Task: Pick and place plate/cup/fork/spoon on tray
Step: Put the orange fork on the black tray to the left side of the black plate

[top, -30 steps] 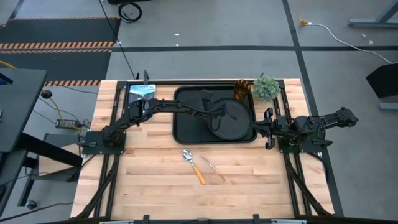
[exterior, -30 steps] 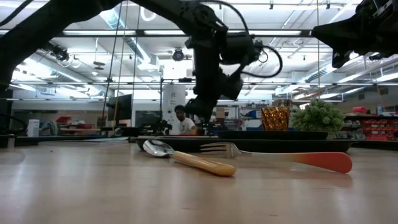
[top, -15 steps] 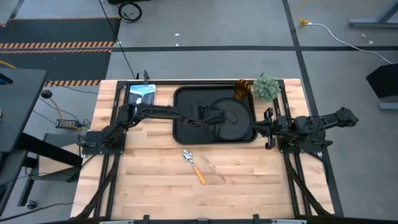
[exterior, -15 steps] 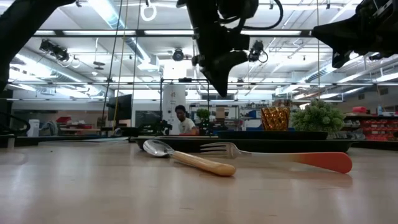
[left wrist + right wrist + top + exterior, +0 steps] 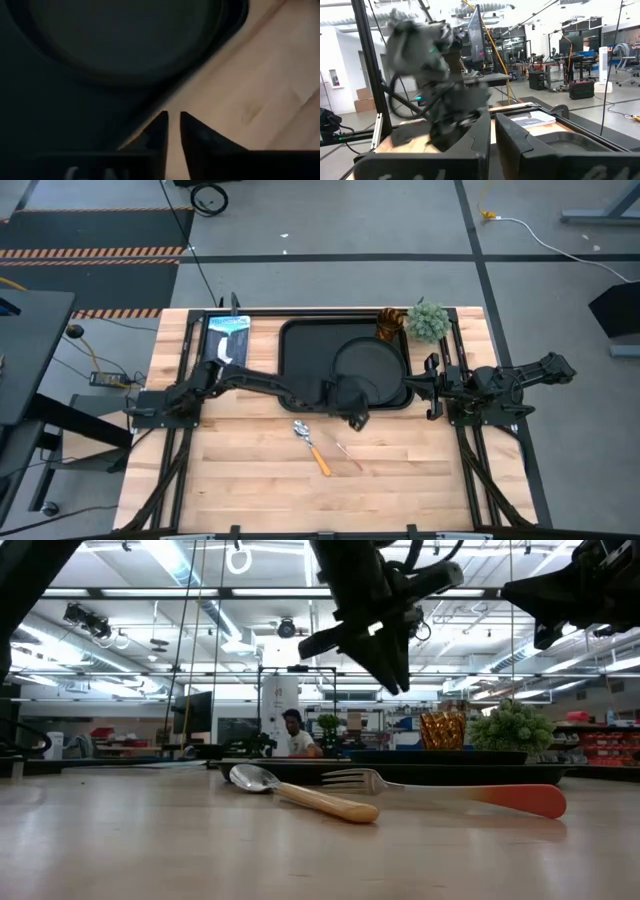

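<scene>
Fork (image 5: 347,453) lies just beyond left claw (image 5: 352,416), which is nearly closed, empty.

Two slim arms, matte black all over, are built from jointed tubular links on black frame mounts. The left gripper (image 5: 171,131) ends in two dark, wedge-shaped fingers (image 5: 155,135) tapering to points. The right gripper (image 5: 492,132) has broader black fingers with squared, blocky bases.

A wooden worktop (image 5: 250,470) holds a small green plant (image 5: 427,320) at its far right corner and a blue-white card (image 5: 226,335) at its far left.
</scene>
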Tool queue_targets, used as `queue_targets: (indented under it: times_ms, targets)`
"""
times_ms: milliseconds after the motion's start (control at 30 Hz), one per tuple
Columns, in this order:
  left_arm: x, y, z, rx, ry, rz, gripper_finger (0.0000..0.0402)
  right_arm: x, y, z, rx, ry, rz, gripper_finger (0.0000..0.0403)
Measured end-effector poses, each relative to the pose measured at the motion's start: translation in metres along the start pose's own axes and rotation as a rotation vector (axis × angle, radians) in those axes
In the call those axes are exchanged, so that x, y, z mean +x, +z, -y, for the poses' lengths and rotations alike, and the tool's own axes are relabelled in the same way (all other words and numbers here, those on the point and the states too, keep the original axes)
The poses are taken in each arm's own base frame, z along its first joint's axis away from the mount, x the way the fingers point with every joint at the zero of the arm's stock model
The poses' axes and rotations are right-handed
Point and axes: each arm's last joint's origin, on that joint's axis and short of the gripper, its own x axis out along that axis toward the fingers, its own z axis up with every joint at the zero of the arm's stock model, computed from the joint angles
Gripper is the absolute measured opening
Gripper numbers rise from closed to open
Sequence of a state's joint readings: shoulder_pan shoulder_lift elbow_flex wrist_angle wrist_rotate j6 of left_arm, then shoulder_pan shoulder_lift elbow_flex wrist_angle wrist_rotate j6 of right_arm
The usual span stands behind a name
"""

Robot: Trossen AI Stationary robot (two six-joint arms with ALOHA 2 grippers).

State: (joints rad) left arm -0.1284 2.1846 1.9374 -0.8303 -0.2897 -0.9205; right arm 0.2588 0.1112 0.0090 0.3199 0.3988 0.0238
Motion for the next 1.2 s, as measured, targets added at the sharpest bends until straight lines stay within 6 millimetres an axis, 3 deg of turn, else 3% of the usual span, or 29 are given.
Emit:
queue_targets:
  times_ms: [100, 333, 600, 800, 1000, 1200]
  targets:
    - [0.004, -0.019, 0.016, 0.002, -0.035, -0.004, 0.0092, 0.000, 0.000, 0.000, 0.000, 0.000, 0.001, 0.0034]
    - [0.011, -0.057, 0.037, 0.389, -0.084, -0.052, 0.0125, 0.000, 0.000, 0.000, 0.000, 0.003, 0.000, 0.0034]
    - [0.022, -0.073, 0.044, 0.481, -0.133, -0.116, 0.0126, 0.000, 0.000, 0.000, 0.001, 0.002, 0.003, 0.0034]
    - [0.033, -0.081, 0.048, 0.739, -0.173, -0.115, 0.0126, 0.000, 0.000, 0.000, 0.001, 0.002, 0.003, 0.0034]
    - [0.032, -0.091, 0.051, 1.000, -0.185, -0.103, 0.0126, 0.000, 0.000, 0.000, 0.001, -0.001, 0.004, 0.0034]
    - [0.036, -0.094, 0.049, 1.102, -0.160, -0.113, 0.0126, 0.000, 0.001, 0.000, 0.002, -0.001, 0.006, 0.0034]
